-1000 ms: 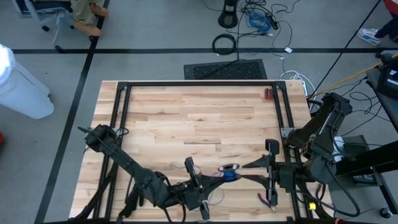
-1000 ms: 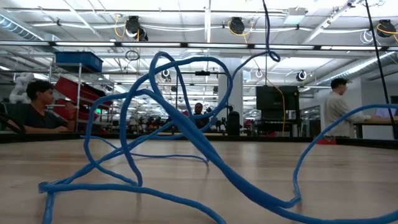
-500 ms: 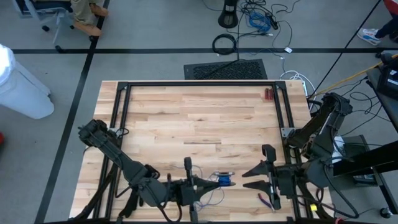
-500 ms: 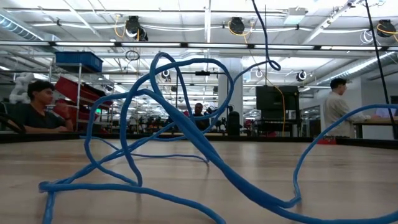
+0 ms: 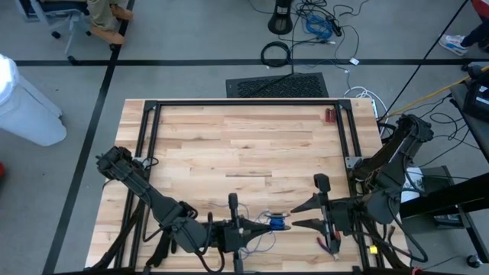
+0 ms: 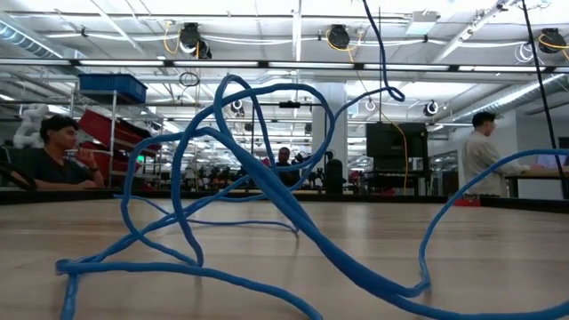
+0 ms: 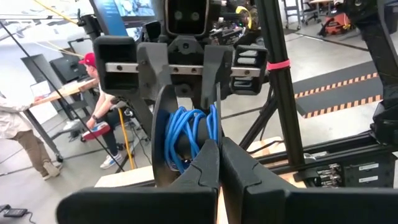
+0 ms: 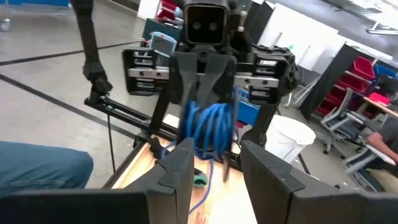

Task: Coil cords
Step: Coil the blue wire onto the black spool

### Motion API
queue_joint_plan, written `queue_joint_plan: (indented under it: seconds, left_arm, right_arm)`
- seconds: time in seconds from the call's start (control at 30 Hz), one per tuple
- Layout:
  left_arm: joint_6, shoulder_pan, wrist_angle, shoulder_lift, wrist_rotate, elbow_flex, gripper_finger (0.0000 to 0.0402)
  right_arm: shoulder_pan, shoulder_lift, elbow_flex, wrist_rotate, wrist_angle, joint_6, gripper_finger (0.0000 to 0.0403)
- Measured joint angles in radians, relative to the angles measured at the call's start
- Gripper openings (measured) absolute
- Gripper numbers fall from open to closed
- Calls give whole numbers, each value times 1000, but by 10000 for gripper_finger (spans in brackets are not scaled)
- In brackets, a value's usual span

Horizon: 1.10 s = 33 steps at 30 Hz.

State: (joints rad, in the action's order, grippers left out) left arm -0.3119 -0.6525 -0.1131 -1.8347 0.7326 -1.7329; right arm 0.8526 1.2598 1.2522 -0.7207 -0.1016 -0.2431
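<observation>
Now | left hand [image 5: 258, 224] clamped on rim of blue cord's spool | right hand [image 5: 293, 215] open, just beside it

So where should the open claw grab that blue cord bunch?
On the free back rim of the blue cord's spool, in from where the right claw sits open: the loops are packed together facing it, and the left claw pinches the front rim.

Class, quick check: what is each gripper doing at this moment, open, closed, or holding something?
Left gripper: closed on the rim of the blue cord's spool, near the table's front edge.
Right gripper: open, empty, facing the cord bundle from the right.
</observation>
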Motion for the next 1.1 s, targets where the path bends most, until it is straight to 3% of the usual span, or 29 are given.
queue_joint_plan:
  seconds: [0.57,0.7,0.87,1.1]
  left_arm:
    - [-8,2,22,0,0,0,1]
    - [-8,3,26,0,0,0,1]
    - [-8,2,28,0,0,0,1]
    - [-16,3,27,-1,0,0,8]
  right_arm:
    - [-60,32,0,73,21,-33,114]
    - [-60,31,0,72,24,-38,83]
    - [-60,31,0,72,24,-56,15]
    - [-60,31,0,70,24,-56,3]
